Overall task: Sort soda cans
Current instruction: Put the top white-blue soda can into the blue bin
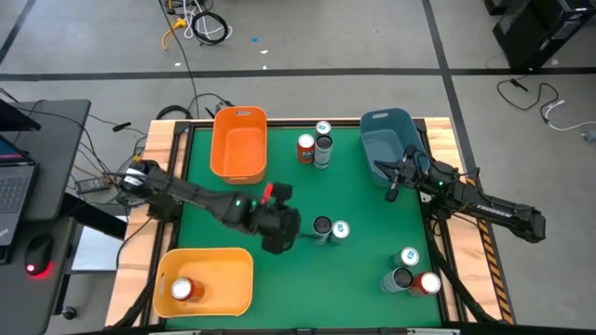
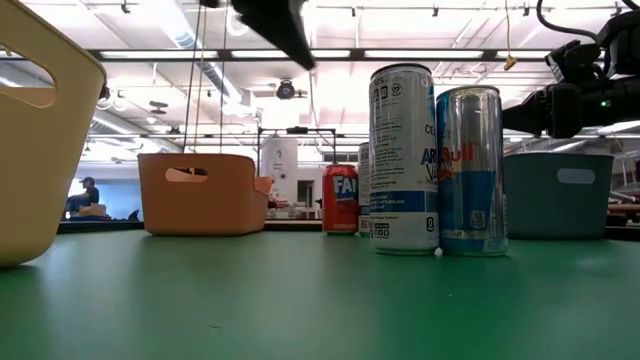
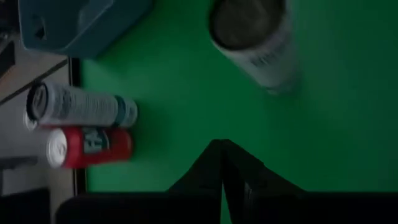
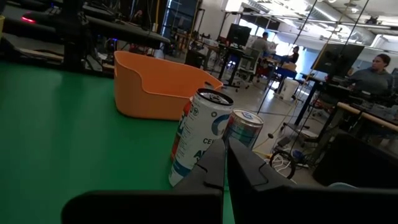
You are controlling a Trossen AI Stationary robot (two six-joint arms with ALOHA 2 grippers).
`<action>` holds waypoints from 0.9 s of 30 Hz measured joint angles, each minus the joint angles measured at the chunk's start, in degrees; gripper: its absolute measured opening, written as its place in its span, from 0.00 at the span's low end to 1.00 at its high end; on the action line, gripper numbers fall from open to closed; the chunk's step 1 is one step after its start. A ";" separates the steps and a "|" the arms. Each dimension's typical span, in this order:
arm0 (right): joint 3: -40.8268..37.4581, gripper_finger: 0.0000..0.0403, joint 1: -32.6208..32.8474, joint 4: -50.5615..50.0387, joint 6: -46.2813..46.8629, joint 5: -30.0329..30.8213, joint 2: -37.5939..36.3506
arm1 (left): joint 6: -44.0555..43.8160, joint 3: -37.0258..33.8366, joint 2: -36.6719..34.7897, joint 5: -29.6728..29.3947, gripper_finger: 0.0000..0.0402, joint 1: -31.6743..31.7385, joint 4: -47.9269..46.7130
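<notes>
Two cans stand upright mid-table: a white one [image 1: 322, 226] [image 2: 403, 160] and a silver-blue one [image 1: 341, 230] [image 2: 470, 170]. My left gripper [image 1: 279, 230] [image 3: 222, 157] hovers just left of them, shut and holding nothing; its wrist view looks down on a white can [image 3: 255, 43]. Three more cans [image 1: 317, 144] stand at the far edge, among them a red-orange one [image 2: 341, 198]. Another three cans [image 1: 412, 272] stand near right. One red-orange can [image 1: 182, 289] lies in the yellow bin [image 1: 233, 279]. My right gripper [image 1: 391, 183] [image 4: 224, 155] waits, shut, beside the blue bin [image 1: 386, 140].
The orange bin [image 1: 239, 144] [image 2: 205, 193] stands at the far left of the green mat, the blue bin [image 2: 555, 195] far right, the yellow bin [image 2: 40, 130] near left. Bare mat [image 1: 363, 279] lies between the yellow bin and the near-right cans. People sit in the room behind.
</notes>
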 joint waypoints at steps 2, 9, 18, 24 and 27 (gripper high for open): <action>0.00 0.02 -0.01 0.01 0.00 -0.01 0.00 | 3.07 0.00 0.00 2.70 0.02 1.92 3.60; 0.00 0.02 0.00 0.01 0.00 0.01 0.00 | 8.17 -0.29 -0.04 22.65 0.01 9.54 13.65; 0.00 0.02 -0.02 1.70 0.01 -0.12 0.09 | 10.24 -15.42 -2.52 38.17 0.00 17.10 40.87; 0.00 0.02 0.15 6.81 8.81 -0.42 0.11 | 10.28 -27.19 -8.48 39.70 0.00 19.56 58.98; 0.00 0.02 0.15 8.63 14.75 -0.48 0.11 | 9.95 -33.86 -11.97 40.22 0.00 21.32 67.25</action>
